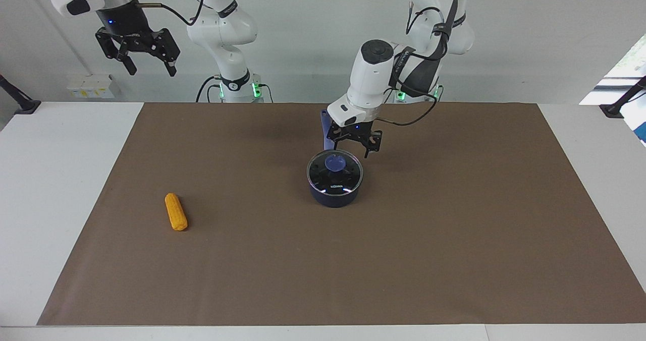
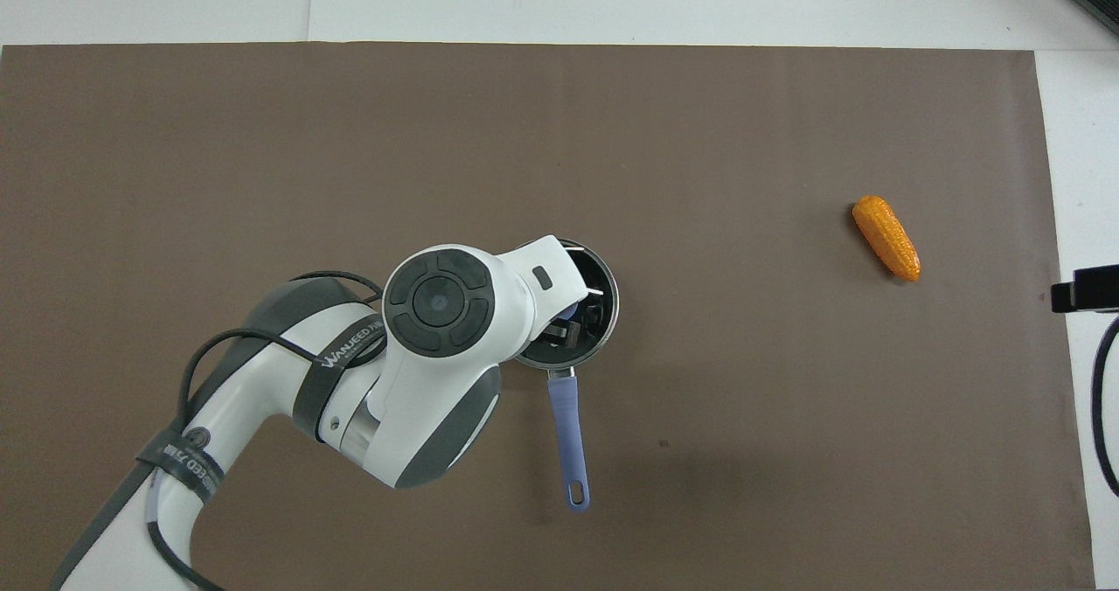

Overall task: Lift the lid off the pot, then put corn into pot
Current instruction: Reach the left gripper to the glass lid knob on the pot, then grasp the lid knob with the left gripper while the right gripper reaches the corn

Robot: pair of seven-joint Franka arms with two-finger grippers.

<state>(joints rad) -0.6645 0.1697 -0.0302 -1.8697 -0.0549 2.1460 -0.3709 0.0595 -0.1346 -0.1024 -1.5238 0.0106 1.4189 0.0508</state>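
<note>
The dark navy pot (image 1: 334, 193) stands in the middle of the brown mat, its blue handle (image 2: 568, 438) pointing toward the robots. The glass lid (image 1: 335, 175) with its blue knob (image 1: 334, 163) sits on the pot. My left gripper (image 1: 355, 149) is open and hovers just over the lid, beside the knob and touching nothing. In the overhead view the left wrist hides most of the lid (image 2: 605, 298). The yellow-orange corn (image 1: 176, 212) lies on the mat toward the right arm's end and also shows in the overhead view (image 2: 886, 238). My right gripper (image 1: 150, 67) is open, empty and waits high up.
The brown mat (image 1: 454, 240) covers most of the white table (image 1: 60, 179). Black clamps stand at both ends of the table (image 1: 20, 101).
</note>
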